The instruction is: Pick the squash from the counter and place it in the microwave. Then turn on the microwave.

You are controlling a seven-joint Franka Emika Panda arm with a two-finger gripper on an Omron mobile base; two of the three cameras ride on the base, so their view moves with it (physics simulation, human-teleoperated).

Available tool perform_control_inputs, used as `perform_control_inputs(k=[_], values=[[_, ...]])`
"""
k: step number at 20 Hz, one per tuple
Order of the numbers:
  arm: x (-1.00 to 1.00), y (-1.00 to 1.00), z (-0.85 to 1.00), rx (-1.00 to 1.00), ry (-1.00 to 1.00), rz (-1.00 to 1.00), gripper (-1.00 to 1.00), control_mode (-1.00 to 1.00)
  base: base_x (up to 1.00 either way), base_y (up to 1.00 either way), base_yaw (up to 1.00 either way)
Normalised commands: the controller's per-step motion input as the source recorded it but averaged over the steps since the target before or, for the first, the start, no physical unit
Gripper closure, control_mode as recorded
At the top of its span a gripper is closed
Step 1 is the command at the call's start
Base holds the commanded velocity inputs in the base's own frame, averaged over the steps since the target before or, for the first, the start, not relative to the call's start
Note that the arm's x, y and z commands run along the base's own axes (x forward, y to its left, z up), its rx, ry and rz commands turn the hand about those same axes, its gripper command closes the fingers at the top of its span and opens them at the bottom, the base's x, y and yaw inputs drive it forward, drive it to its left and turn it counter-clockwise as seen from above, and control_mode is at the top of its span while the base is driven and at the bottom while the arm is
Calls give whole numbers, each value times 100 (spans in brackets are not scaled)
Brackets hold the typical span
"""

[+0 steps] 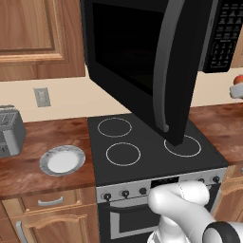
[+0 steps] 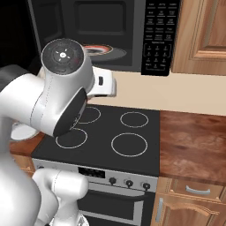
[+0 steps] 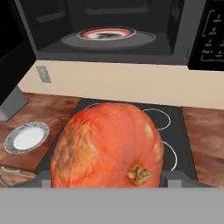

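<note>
In the hand view the orange-red squash [image 3: 107,144] bulges close up with its brown stem scar at lower right, and my gripper [image 3: 107,180] is shut on it, its fingers mostly hidden behind it. A sliver of the squash [image 1: 238,79] shows at the right edge of the left base view. The black microwave [image 3: 109,26] hangs ahead and above the squash, its door [image 1: 142,61] swung wide open. Inside lies a glass turntable [image 3: 107,36]. The keypad [image 2: 156,35] is on the right. The wood counter [image 1: 42,137] flanks the stove.
A black four-ring stovetop [image 2: 123,132] lies directly under the squash and the microwave. A grey-rimmed white plate [image 1: 62,160] and a grey toaster [image 1: 9,130] sit on the left counter. The open door juts out over the stove. Wooden cabinets [image 2: 203,31] flank the microwave.
</note>
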Motion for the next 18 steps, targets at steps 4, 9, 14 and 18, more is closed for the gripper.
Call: perform_control_inputs(k=[4, 9, 14, 18], values=[[15, 1, 11, 6, -3, 0, 100, -100, 0, 0, 0], [18, 3, 3, 5, -8, 0, 100, -100, 0, 0, 0], [22, 5, 0, 4, -11, -2, 100, -100, 0, 0, 0], [21, 9, 0, 1, -13, -4, 100, -100, 0, 0, 0]])
